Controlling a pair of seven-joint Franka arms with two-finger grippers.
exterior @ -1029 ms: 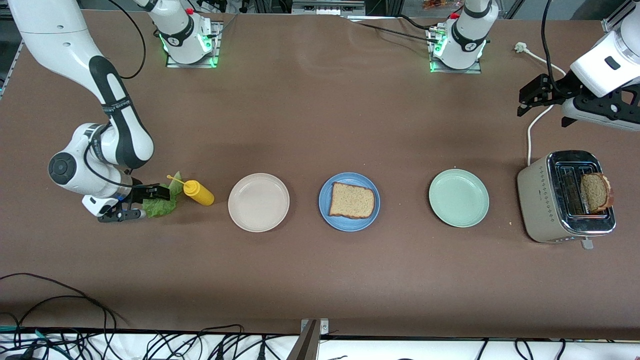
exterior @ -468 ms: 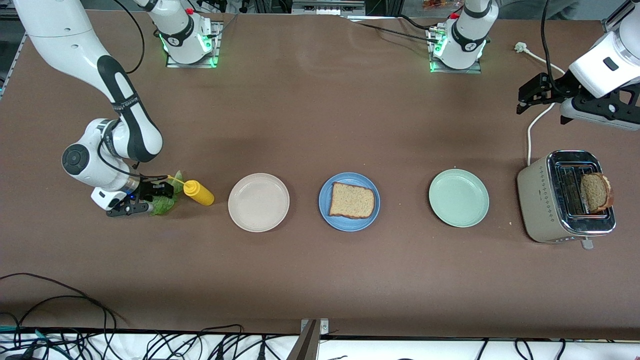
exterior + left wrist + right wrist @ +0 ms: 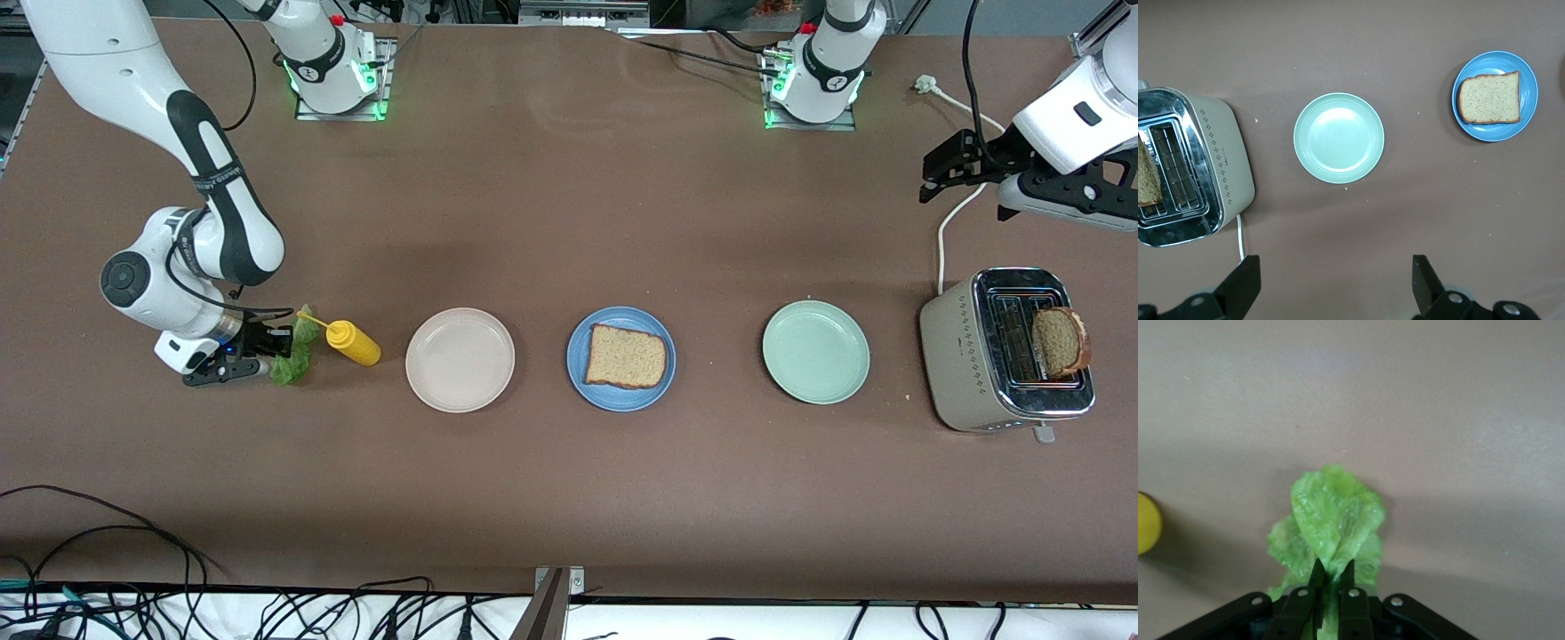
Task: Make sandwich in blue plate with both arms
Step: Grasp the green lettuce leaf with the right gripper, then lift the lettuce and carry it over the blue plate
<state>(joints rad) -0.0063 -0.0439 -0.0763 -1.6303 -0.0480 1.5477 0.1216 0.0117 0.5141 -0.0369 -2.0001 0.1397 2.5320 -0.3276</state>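
The right gripper (image 3: 277,356) has its fingers pinched on the lettuce leaf (image 3: 296,358) at the yellow bottle's (image 3: 353,342) 9 o'clock, the left gripper (image 3: 944,169) waits wide open above the tabletop (image 3: 569,222) at the toaster's (image 3: 1009,351) 12 o'clock, and 1 bread slice (image 3: 626,356) lies on the blue plate (image 3: 621,358).

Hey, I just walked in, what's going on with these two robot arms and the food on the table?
They are building a sandwich. The right gripper has shut on the lettuce leaf at the right arm's end of the table, beside a yellow squeeze bottle. One bread slice lies on the blue plate; another stands in the toaster. The left gripper waits open above the table near the toaster.
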